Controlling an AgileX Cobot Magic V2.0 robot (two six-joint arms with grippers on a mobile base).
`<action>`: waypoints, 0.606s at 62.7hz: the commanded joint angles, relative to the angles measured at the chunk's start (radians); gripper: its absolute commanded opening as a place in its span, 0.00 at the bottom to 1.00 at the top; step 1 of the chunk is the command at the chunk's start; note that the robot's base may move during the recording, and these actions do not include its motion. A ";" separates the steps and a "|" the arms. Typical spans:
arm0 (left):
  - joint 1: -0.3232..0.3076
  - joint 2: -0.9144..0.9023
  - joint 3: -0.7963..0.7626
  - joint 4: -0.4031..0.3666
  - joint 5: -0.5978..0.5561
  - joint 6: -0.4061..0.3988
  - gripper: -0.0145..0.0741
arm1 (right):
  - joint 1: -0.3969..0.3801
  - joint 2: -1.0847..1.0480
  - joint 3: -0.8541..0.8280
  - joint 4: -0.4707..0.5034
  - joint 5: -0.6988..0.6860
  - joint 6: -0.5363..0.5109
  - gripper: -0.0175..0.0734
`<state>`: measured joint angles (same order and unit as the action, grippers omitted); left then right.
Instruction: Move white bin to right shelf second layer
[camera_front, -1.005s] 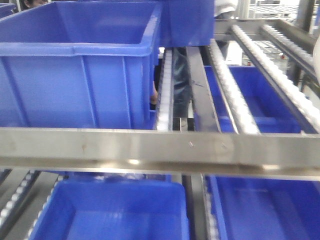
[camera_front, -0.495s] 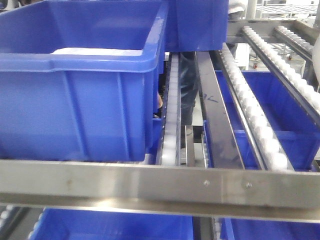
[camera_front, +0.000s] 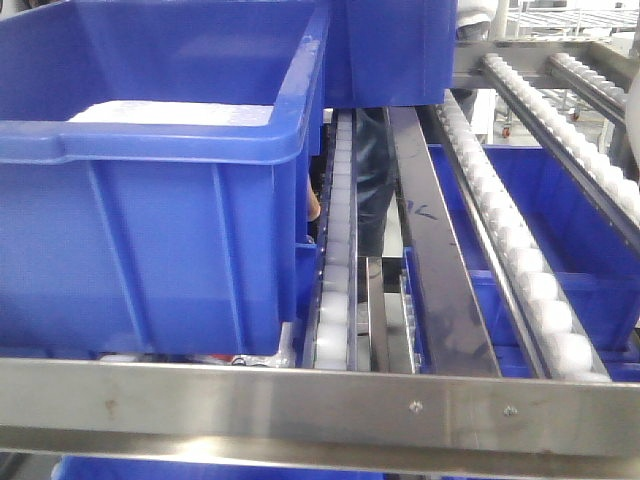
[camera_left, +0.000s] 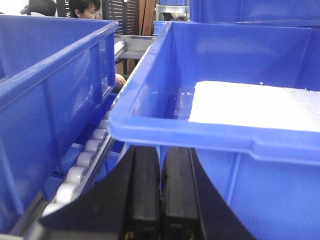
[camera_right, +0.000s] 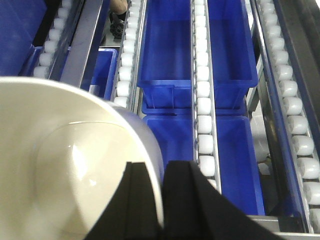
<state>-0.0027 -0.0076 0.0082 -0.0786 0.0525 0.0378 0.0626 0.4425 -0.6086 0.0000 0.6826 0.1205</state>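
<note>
Jaws first: right gripper is clamped on the wall of the white bin, one black finger inside the rim, one outside, seen from the right wrist cam. Left gripper has its two fingers pressed together w/ nothing between them, sitting just below the rim of a blue crate.

Bin location: held in the air, mouth up, filling the lower-left of the right wrist view. It hangs above sloped lanes of white rollers w/ more blue crates on a lower tier beneath. Bin doesn't appear to touch any roller; can't tell for certain, since its base is hidden.

Front cam: a bolted steel front rail runs along the near edge of the rack. Large blue crate sits at the near-left corner, right behind the rail, w/ a flat white sheet inside. Roller lanes toward the right edge are bare. Only a sliver of the bin is visible in this view, at the right edge.

Progress, as a judgement: pickup and lift look done, bin is carried to the rack. Left to do: lower it onto the free right-side lanes of the second layer, let go, pull the arm back.
</note>
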 joint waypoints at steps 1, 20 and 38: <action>0.001 -0.016 0.027 -0.007 -0.081 -0.004 0.26 | -0.005 0.003 -0.028 0.006 -0.092 -0.001 0.25; 0.001 -0.016 0.027 -0.007 -0.081 -0.004 0.26 | -0.005 0.009 -0.028 -0.030 -0.106 -0.002 0.25; 0.001 -0.016 0.027 -0.007 -0.081 -0.004 0.26 | -0.005 0.151 -0.028 -0.131 -0.150 0.022 0.25</action>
<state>-0.0027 -0.0076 0.0082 -0.0786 0.0525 0.0378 0.0626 0.5283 -0.6086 -0.1067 0.6574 0.1317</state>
